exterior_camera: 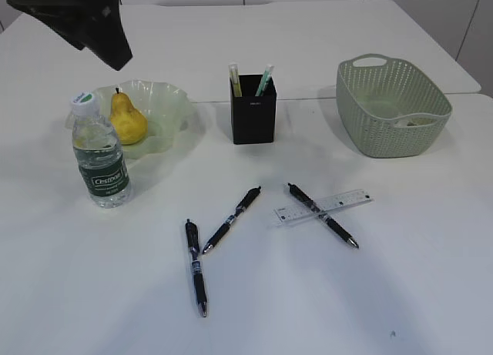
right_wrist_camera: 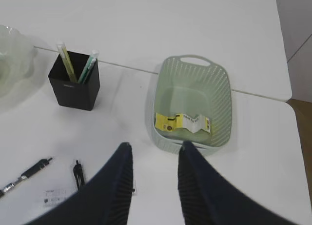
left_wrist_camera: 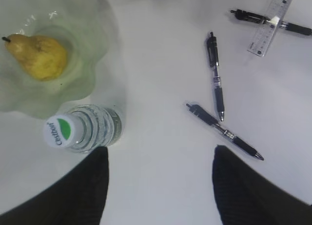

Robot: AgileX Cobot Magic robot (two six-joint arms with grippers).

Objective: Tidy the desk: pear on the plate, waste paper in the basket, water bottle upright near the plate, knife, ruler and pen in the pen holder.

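The small yellow pear [exterior_camera: 127, 119] lies in the pale green wavy glass plate [exterior_camera: 171, 101], and the clear plastic bottle [exterior_camera: 100, 159] stands upright beside it on the white counter [exterior_camera: 323, 293]. Only the right wrist view shows the crumpled yellow-white paper [right_wrist_camera: 183, 122] inside the sage green basket [right_wrist_camera: 190, 71]. 3 black pens [exterior_camera: 231, 216] and the clear ruler [exterior_camera: 323, 206] lie loose. Both pincers [left_wrist_camera: 161, 161] [right_wrist_camera: 155, 159] are open, empty.

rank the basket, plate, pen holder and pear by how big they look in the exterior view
1. basket, the largest
2. plate, close behind; the water bottle hides part of it, so the top two are not a sure call
3. pen holder
4. pear, the smallest
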